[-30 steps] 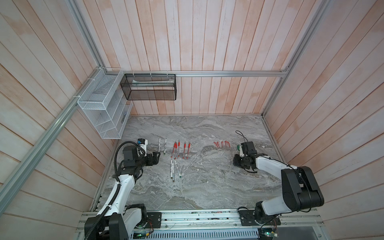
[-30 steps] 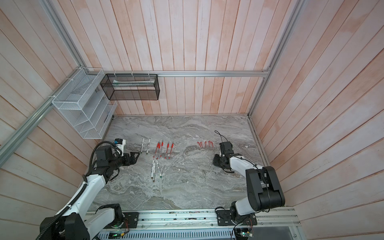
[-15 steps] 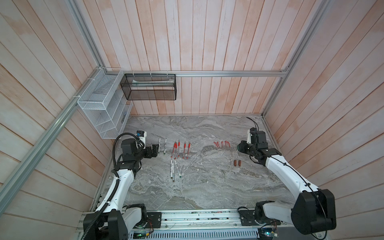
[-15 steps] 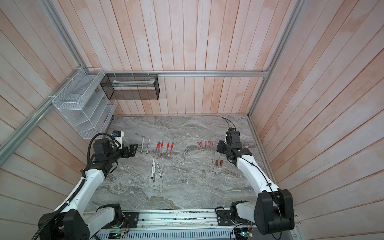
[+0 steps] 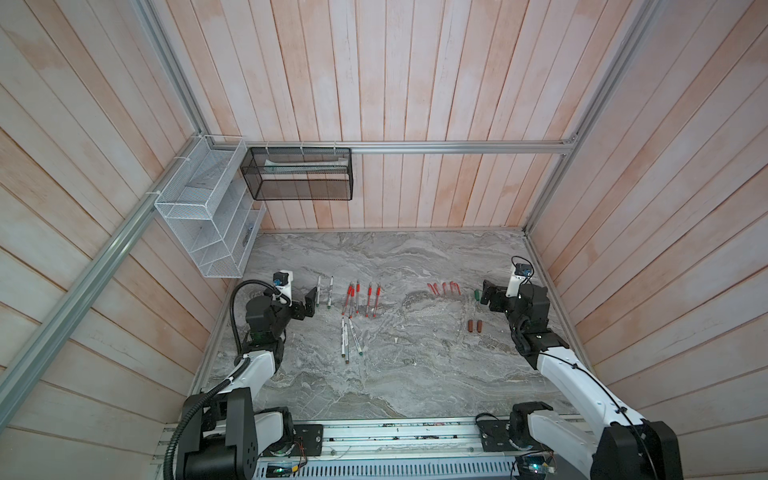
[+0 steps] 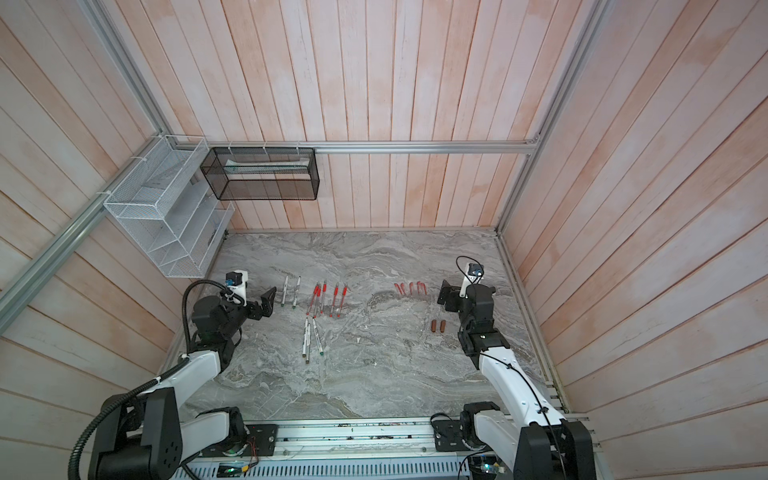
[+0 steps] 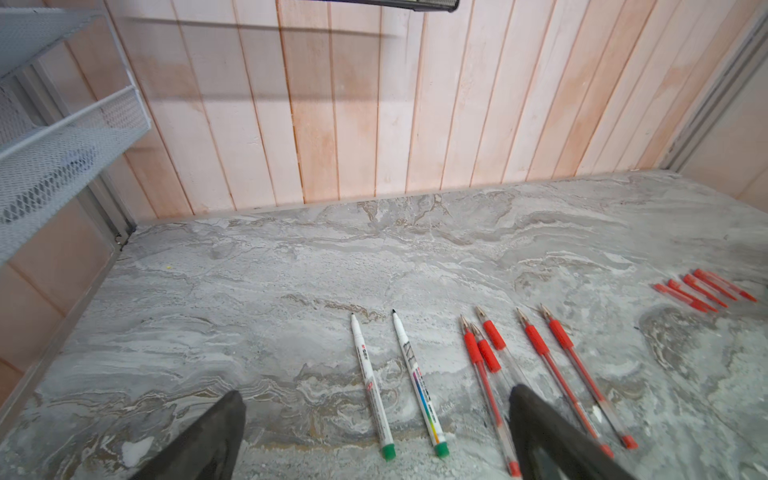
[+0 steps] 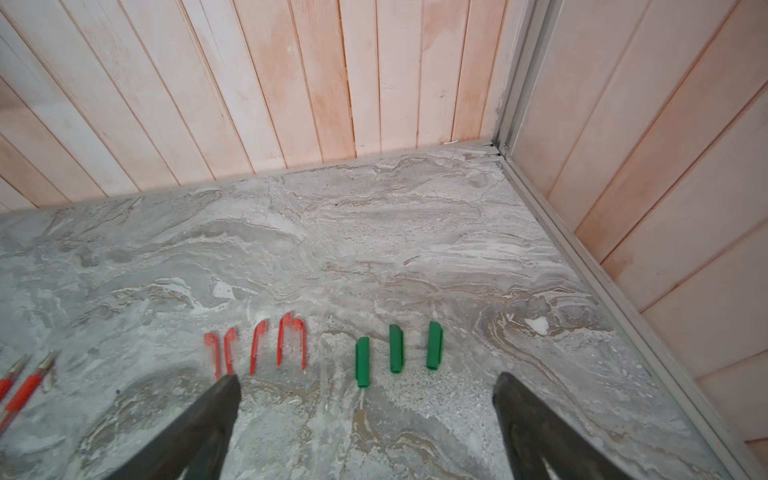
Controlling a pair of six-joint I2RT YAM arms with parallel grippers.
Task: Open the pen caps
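Several slim red pen caps [image 8: 257, 349] [image 5: 444, 287] lie in a row at the right back of the table. Three green pen caps [image 8: 397, 348] lie beside them, just ahead of my open, empty right gripper [image 8: 368, 381] [image 5: 486, 293]. Two brown pen caps [image 5: 475, 326] [image 6: 439, 326] rest nearer the front. On the left, my left gripper [image 7: 376, 397] [image 5: 309, 300] is open and empty over two uncapped white markers [image 7: 372, 386]. Several uncapped red pens [image 7: 540, 353] [image 5: 361, 297] lie to their right.
More white pens [image 5: 348, 340] lie in front of the red pens. A white wire rack [image 5: 208, 220] hangs on the left wall and a black mesh basket [image 5: 299, 174] on the back wall. The right wall's metal rail [image 8: 602, 270] runs close to my right gripper.
My right gripper opened and swung from the brown caps toward the back right, leaving both brown caps on the table. My left gripper opened fully and rose slightly.
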